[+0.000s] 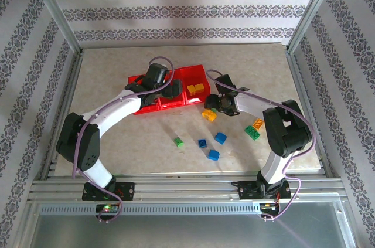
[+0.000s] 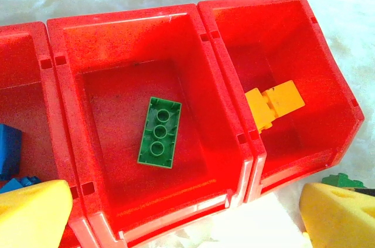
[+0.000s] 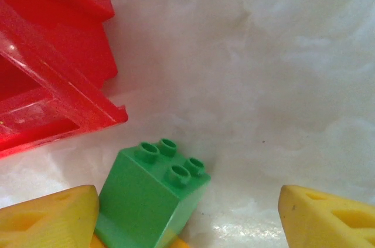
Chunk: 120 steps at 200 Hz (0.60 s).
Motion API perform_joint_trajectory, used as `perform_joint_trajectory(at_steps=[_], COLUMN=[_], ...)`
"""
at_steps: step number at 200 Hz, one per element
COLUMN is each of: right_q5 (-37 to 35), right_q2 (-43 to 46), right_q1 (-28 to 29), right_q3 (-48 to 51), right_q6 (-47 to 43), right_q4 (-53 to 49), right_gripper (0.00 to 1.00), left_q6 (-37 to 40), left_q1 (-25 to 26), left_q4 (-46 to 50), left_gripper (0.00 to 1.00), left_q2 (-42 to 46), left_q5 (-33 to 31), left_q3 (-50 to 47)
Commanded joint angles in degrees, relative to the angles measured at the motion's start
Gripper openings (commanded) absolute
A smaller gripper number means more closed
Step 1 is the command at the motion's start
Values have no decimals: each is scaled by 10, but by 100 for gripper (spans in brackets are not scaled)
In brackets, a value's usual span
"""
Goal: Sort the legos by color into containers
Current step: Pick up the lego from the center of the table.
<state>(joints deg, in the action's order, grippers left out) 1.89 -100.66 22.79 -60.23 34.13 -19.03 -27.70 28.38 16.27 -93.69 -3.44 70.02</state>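
Overhead: red containers [image 1: 190,72], three joined compartments, sit at 12 o'clock from the centre of the desk [image 1: 117,142].

Left claw [image 1: 161,88] hangs over the tray's middle compartment. From its wrist camera, the yellow fingers [image 2: 32,216] stand wide apart at 7 and 5 o'clock of the frame, with nothing between them.
- Below it, a long green brick [image 2: 159,132] lies flat on the middle compartment floor, studs down, clear of the walls.
- Right compartment: a yellow-orange brick [image 2: 273,104] rests against the wall shared with the middle one.
- Left compartment: blue bricks [image 2: 9,148], partly cut off at 9 o'clock of the frame.

Right claw [image 1: 214,104] sits low beside the tray's 4 o'clock corner. Its jaws are wide.
- Wrist camera: a square green brick [image 3: 152,201], four studs up, sits between the fingers. It touches the finger at 7 o'clock of the frame and is well apart from the one at 5 o'clock.
- A sliver of orange shows beneath that brick; I cannot tell what it is.

Loose legos on the desk, overhead:
- an orange brick [image 1: 208,115] just at 6 o'clock of the right claw
- an orange-and-green pair [image 1: 255,128], touching, at 4 o'clock of it
- a small green brick [image 1: 178,141] and three blue ones [image 1: 213,154] near desk centre, toward 6 o'clock of the tray
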Motion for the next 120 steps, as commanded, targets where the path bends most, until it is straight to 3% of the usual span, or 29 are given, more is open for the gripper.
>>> perform_joint_trajectory(at_steps=[1, 72, 120], right_q5=[12, -35, -79], right_q2=[-7, -39, -40], right_q1=[8, 30, 31], right_q3=[-2, -42, -43], right_q6=[-10, -8, 8], right_q4=[-19, -57, -58], right_gripper=[81, 79, 73], left_q6=[-5, -2, -1], left_q1=[-6, -6, -6], left_q4=[-13, -8, -11], left_gripper=[100, 100, 100], left_q2=[15, 13, 14], left_q5=[-16, -23, -23], left_q3=[-4, -8, -12])
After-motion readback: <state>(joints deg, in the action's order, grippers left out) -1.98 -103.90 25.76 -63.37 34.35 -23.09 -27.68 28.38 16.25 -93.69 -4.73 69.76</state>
